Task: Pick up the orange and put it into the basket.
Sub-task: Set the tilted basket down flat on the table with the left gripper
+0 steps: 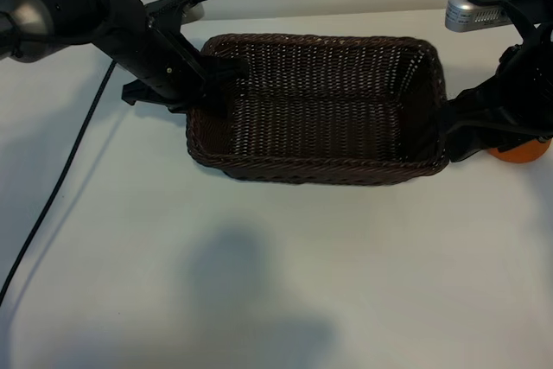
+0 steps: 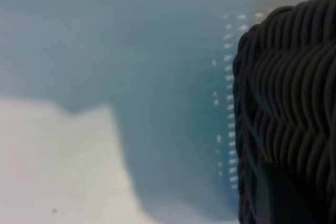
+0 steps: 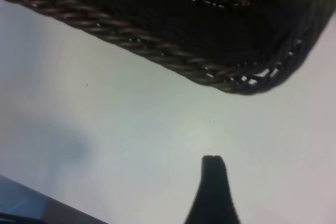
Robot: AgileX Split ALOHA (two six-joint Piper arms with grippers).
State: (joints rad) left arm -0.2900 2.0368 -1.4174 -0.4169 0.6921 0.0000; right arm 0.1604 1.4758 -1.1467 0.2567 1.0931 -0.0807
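I am holding the right gripper, jaws apart, over the orange lying on the tabletop just outside the basket. Firm, light and round, it probably wants gripping across its middle. Left gripper, jaws nearly together, is reaching the basket's left end.

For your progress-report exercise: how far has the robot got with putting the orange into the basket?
Done: nothing visible; the basket is empty. In hand: the right gripper is beside the orange on the table outside the basket's right end; the left gripper is at the basket's left rim. Left: grasping, lifting and dropping it in.
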